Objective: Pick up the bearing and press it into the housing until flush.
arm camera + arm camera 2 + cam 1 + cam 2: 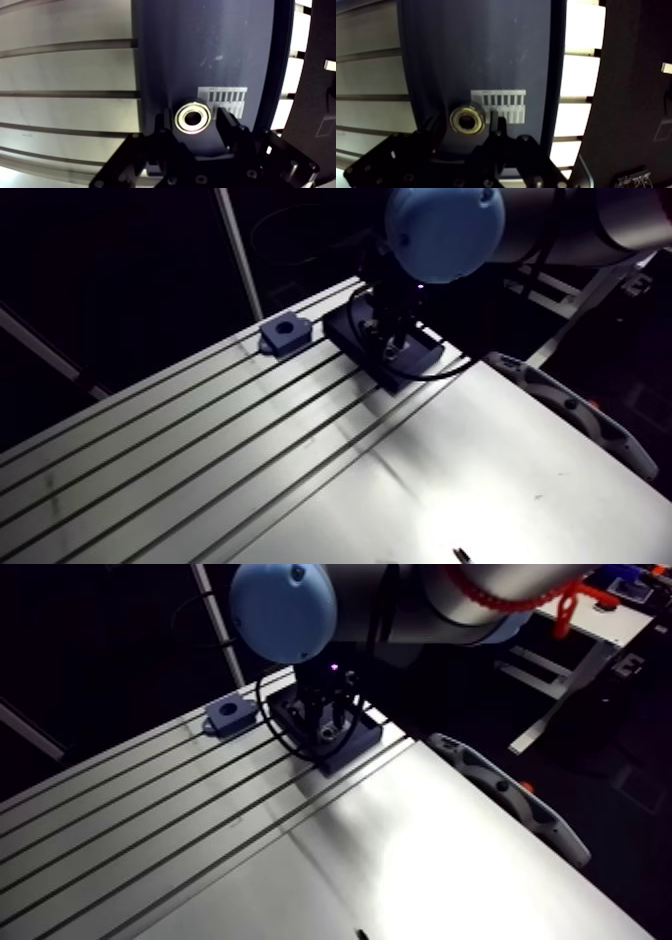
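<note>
The bearing (192, 118), a small metal ring with a dark bore, lies on the dark blue tray (200, 45). In the wrist view my gripper (194, 125) is down over it. One finger (165, 127) stands on each side of the ring, clear of it, so the gripper is open around the bearing. In the arm view the gripper (392, 338) reaches down onto the tray (395, 363) at the table's far side. The housing (285, 335), a blue block with a round hole, sits on the table a little left of the tray.
A small white label with bars (222, 98) is stuck on the tray just beside the bearing. The slotted aluminium table (200, 448) runs toward the front. A grey curved part (570, 403) lies along the table's right edge.
</note>
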### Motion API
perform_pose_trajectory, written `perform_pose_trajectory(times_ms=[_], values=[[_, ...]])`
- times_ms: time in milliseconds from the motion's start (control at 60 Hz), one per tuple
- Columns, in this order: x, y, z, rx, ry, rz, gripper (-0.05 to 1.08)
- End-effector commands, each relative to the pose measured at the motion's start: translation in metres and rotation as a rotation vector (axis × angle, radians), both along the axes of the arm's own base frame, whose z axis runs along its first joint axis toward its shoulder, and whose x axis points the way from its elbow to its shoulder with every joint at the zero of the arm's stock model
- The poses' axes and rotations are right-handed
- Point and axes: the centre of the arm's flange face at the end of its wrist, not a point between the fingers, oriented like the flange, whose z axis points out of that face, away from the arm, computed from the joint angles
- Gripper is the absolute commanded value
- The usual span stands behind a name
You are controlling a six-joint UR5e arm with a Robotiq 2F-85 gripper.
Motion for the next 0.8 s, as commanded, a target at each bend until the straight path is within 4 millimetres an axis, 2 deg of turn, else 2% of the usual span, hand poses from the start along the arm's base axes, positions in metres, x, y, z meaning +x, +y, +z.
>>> perform_pose_trajectory(times_ms=[17,800], values=[[0.0004,-0.0004,-0.0009,-0.002,-0.001,-0.001,0.44],[0.0006,0.0011,-0.0049,0.020,-0.023,0.003,0.48]])
